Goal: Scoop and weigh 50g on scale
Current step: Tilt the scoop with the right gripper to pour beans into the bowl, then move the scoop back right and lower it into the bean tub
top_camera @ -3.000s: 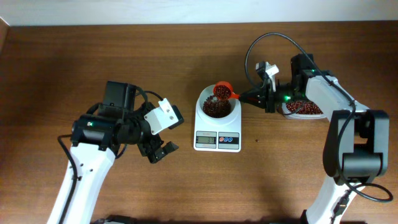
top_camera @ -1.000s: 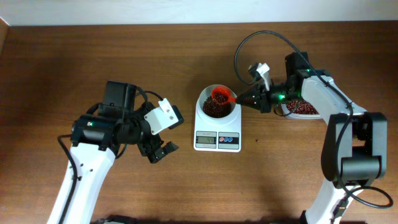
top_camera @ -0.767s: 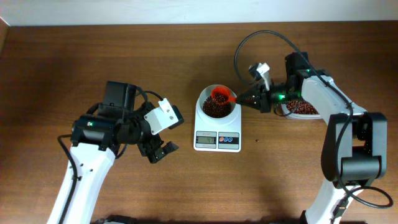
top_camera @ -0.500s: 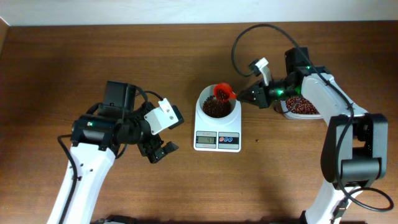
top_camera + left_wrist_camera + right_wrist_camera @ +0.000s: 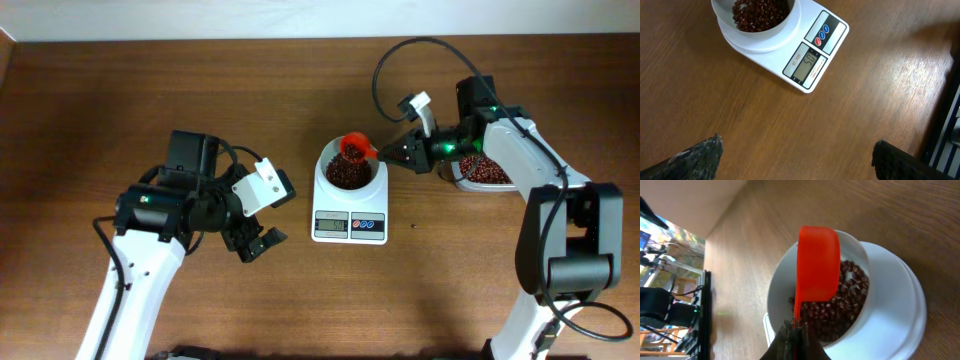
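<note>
1. right gripper (image 5: pixel 386 154) pinches the handle of the orange scoop (image 5: pixel 817 262). the scoop hangs tipped over the bowl (image 5: pixel 781 292) of the scale (image 5: pixel 349 205).
2. beans (image 5: pixel 840 305) sit heaped in the bowl, with more in the tub (image 5: pixel 487 174) beside the right arm.
3. left gripper (image 5: pixel 256 244) is empty, fingers spread, well left of the scale.
4. step looks like dosing: tip in small wrist rolls, pause, let the display (image 5: pixel 806 66) settle.
5. hold the scoop clear of the bowl rim, since contact would skew the reading.

White scale (image 5: pixel 785 42) on wooden table (image 5: pixel 740 120), beans (image 5: pixel 757 12) in its bowl (image 5: pixel 791 17), left pincer (image 5: pixel 796 147) spread wide
</note>
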### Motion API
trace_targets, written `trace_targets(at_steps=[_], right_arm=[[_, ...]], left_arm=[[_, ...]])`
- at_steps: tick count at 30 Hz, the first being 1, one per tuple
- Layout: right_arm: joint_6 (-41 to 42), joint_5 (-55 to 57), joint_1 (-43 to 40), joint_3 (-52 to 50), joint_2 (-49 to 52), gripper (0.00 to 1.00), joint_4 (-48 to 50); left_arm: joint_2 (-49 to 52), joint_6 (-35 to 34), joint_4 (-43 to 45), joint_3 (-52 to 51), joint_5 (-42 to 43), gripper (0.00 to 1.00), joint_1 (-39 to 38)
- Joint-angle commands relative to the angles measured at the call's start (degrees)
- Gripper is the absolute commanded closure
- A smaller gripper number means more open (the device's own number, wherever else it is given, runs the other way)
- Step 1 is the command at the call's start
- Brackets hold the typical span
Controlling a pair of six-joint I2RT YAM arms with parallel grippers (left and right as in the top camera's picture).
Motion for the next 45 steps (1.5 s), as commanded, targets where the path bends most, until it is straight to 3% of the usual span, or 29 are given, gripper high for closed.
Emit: trace_targets(at_steps=[1, 18, 28, 35, 41, 45], right_arm=[[0.24, -5.40, 0.48, 1.07, -2.16, 0.96, -0.04], [5.35, -17.51, -0.04, 1.07, -2.16, 0.96, -0.04], [9.25, -19.23, -12.92, 1.07, -2.16, 0.96, -1.77], [8.55, -17.70, -28.48, 1.07, -2.16, 0.96, -13.94], [-13.33, -7.45, -38.34, 1.07, -2.16, 0.96, -40.02], [-13.55, -3.23, -40.83, 1.38, -2.16, 0.96, -41.57]], left_arm=[[-0.15, -0.70, 0.00, -0.44, 0.15, 0.01, -0.17], [-0.13, -0.70, 0.00, -0.44, 0.15, 0.01, -0.17], [-0.15, -0.70, 0.00, -0.44, 0.15, 0.01, -0.20], [-0.15, -0.70, 0.00, -0.44, 0.15, 0.01, -0.20], [-0.15, -0.70, 0.00, -0.44, 0.17, 0.01, -0.20], [-0.15, -0.70, 0.00, -0.44, 0.15, 0.01, -0.17]])
